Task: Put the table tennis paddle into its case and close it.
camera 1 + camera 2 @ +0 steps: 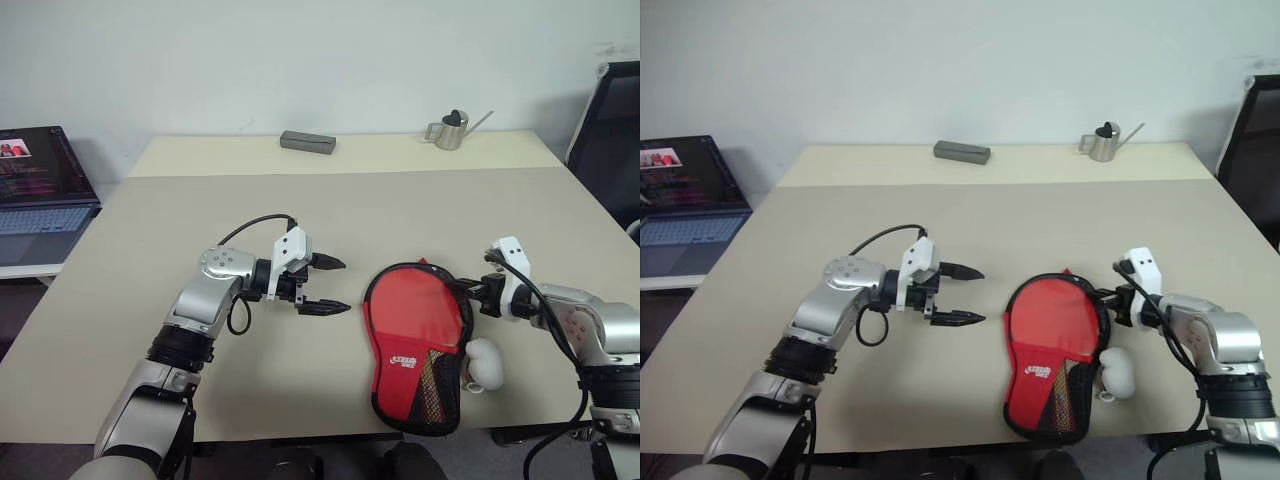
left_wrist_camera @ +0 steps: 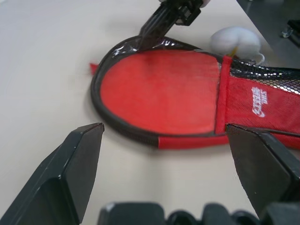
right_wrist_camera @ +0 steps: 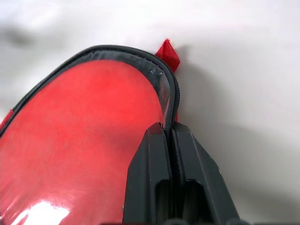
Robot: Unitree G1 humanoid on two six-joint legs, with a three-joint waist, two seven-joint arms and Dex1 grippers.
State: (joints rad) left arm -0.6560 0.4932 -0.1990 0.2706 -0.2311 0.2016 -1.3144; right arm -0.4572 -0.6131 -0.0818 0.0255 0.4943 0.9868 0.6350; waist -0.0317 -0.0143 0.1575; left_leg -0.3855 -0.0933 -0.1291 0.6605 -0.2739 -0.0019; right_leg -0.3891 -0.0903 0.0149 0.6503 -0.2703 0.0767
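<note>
Nearest your camera lay the case [image 1: 415, 350], flat on the table [image 1: 330, 200] at its front edge, red panel up, black trim round it and the mesh pocket toward you. Your right gripper [image 3: 168, 133] had its two black fingers pressed together on the case's rim at the round end, pinching the thin edge of the cover just below a small red tab [image 3: 168, 54] (the wrist view showed the edge caught between the pads). Whether the paddle sat inside you could not tell from these views; the cover hid whatever it held. Just beside the case on the right lay the white pompom [image 1: 485, 362], touching the table near your right wrist. Your left gripper [image 1: 335, 286] hung to the left of the case, clear of it, fingers spread wide and pointing across at the red panel, holding nothing. Farther back, near the wall, you had a grey rectangular box [image 1: 307, 142] and a small metal watering can [image 1: 452, 130], well apart. A laptop [image 1: 40, 180] stood off the table's left.
</note>
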